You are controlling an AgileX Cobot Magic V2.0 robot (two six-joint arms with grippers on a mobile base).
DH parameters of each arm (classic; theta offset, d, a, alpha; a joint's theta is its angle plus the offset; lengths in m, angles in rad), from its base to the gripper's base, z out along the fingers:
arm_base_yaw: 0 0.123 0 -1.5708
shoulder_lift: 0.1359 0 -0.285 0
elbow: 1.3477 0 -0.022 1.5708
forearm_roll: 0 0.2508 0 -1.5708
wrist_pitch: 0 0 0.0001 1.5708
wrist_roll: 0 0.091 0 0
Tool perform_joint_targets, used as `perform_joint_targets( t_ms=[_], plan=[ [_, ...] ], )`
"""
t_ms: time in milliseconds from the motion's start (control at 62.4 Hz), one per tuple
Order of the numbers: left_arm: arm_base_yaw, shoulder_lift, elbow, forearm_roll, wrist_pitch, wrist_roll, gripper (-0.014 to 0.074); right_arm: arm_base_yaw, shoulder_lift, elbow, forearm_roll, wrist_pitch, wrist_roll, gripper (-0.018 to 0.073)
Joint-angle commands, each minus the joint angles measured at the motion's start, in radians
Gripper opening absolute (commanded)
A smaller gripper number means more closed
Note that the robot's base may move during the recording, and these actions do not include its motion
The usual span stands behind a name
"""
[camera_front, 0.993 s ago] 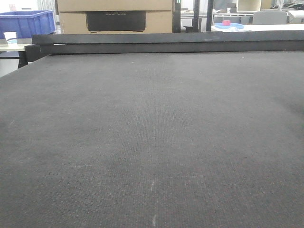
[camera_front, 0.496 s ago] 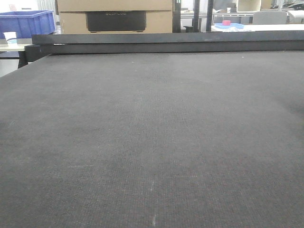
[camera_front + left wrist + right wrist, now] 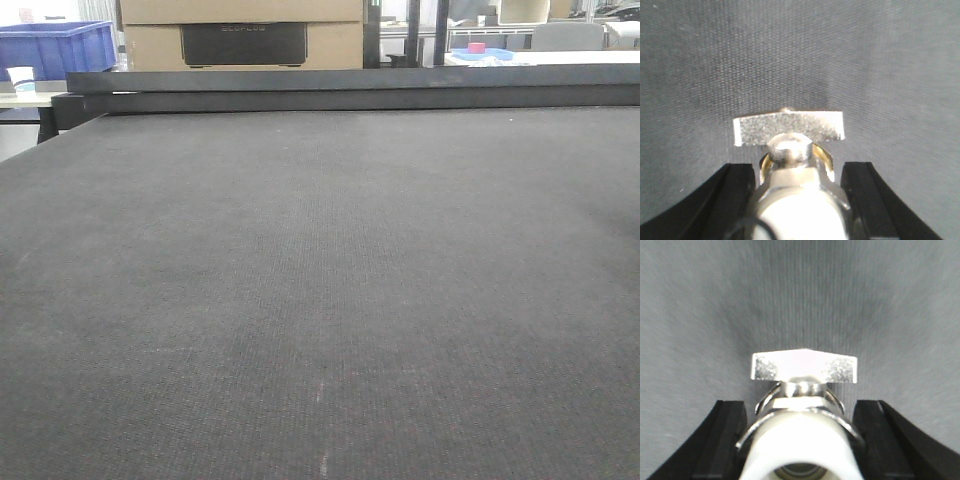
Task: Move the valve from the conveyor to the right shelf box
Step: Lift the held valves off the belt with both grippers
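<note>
Left valve (image 3: 795,175): silvery metal body with a flat T-shaped handle at its far end and a hint of brass beneath the handle. It sits between the left fingers (image 3: 730,200), above the dark belt.
Left fingers: black, one on each side of the valve body, pinching it. The near part of the valve is out of focus.
Right valve (image 3: 802,415): white body with a metal collar and a bright T-shaped handle, lying lengthwise between the right fingers (image 3: 722,440).
Right fingers: black, pressed against both flanks of the white body and gripping it.
Height of the valves: neither wrist view shows whether a valve rests on the belt or hangs clear of it.
Conveyor (image 3: 320,300): wide, flat, dark grey belt with a fine woven texture that fills most of the front view. It is the backdrop in both wrist views, sharp on the left and smeared on the right.
Rail (image 3: 350,90): black, running along the belt's far edge.
Beyond the rail: a cardboard box (image 3: 240,30) at centre, a blue crate (image 3: 60,45) to the left, and a paper cup (image 3: 21,78) on a pale surface (image 3: 25,99).
</note>
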State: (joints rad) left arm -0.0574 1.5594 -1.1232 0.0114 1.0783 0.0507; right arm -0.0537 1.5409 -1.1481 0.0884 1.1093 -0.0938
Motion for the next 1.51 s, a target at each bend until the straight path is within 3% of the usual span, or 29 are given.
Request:
perform_joint_targets(
  t_ms=[0,288,544,737,961,1153,1489],
  plan=[
    [0.005,-0.080,-0.009,-0.011,-0.013,-0.010,-0.0111,-0.002,-0.084,-0.027,0.004,-0.011,-0.002,-0.0162],
    [0.005,-0.302,-0.009,-0.011,-0.157,0.011,-0.0111,-0.002,-0.259,-0.022,0.005,-0.119,-0.002,-0.0162],
    [0.005,-0.452,0.010,-0.020,-0.337,0.027,-0.0111,-0.002,-0.422,0.098,0.005,-0.327,-0.002,-0.0162],
    [0.005,-0.579,0.145,-0.114,-0.543,0.027,-0.0111,-0.002,-0.566,0.243,0.005,-0.485,-0.002,-0.0162],
    [0.005,-0.765,0.323,-0.122,-0.656,0.027,-0.0111,-0.002,-0.748,0.375,0.005,-0.587,-0.002,-0.0162],
    [0.005,-0.877,0.409,-0.089,-0.673,0.027,-0.0111,-0.002,-0.861,0.420,0.005,-0.631,-0.002,-0.0162],
    [0.005,-0.950,0.411,-0.089,-0.678,0.027,-0.0111,-0.002,-0.928,0.420,0.005,-0.631,-0.002,-0.0162]
  ],
)
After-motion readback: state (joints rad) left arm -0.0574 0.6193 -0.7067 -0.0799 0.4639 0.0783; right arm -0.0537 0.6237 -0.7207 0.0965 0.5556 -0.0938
